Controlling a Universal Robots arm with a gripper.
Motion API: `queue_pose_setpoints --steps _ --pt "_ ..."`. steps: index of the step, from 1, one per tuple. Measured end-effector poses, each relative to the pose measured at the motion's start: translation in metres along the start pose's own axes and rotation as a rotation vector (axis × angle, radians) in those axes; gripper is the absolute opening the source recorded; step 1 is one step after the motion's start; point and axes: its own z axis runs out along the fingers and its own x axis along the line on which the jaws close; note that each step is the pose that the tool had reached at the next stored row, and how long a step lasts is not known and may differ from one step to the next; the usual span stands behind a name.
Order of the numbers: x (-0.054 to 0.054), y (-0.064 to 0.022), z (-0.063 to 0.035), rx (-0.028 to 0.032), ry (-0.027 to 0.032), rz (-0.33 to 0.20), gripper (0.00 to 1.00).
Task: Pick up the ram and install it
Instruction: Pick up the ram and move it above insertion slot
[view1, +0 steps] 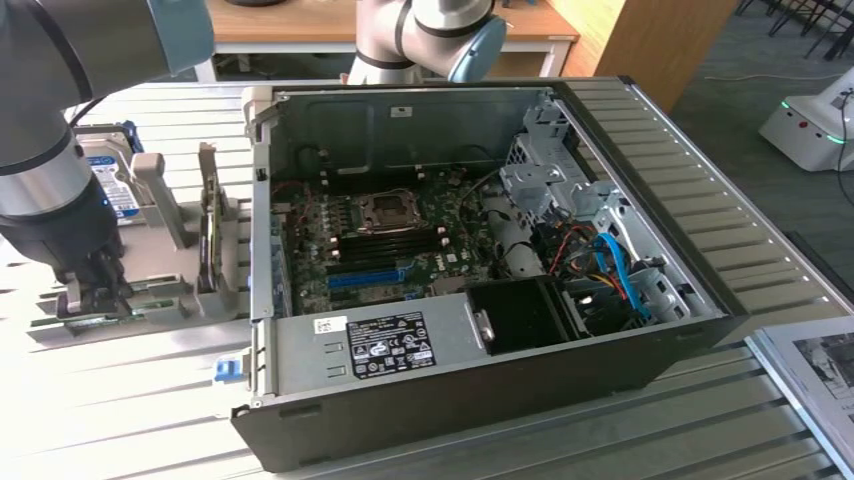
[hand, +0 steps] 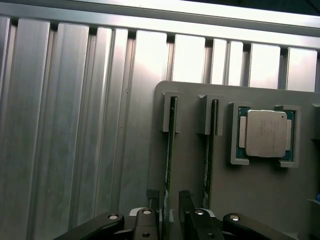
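We find the claw (hand: 168, 201) lowered over the grey parts holder (hand: 260, 200) that sits on the slatted metal tabletop (hand: 60, 125). In the exterior view the holder lies at the exterior view's left, apart from the open computer case (view1: 601, 330). The ram (hand: 170, 150) stands on edge in one of the holder's narrow slots, with a second stick (hand: 210, 150) in the slot just beside it and a processor (hand: 265, 133) lying flat in its own pocket further along. The claw is spread, one finger on each side of the ram, and we see a slim gap on both sides, so nothing is pinched yet. We judge the stick to be light and stiff but thin, easy to crack or flex if squeezed askew, and its faces to be smooth enough to slip. The best hold looks to be across the two flat faces near the exposed upper edge, square to the board, so that it lifts straight from its slot without scraping the neighbouring stick.
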Motion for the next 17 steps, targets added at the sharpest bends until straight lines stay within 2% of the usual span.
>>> queue_pose_setpoints --steps 17 --pt "-0.0019 -0.0001 0.001 -0.0001 0.0001 0.0 0.3"
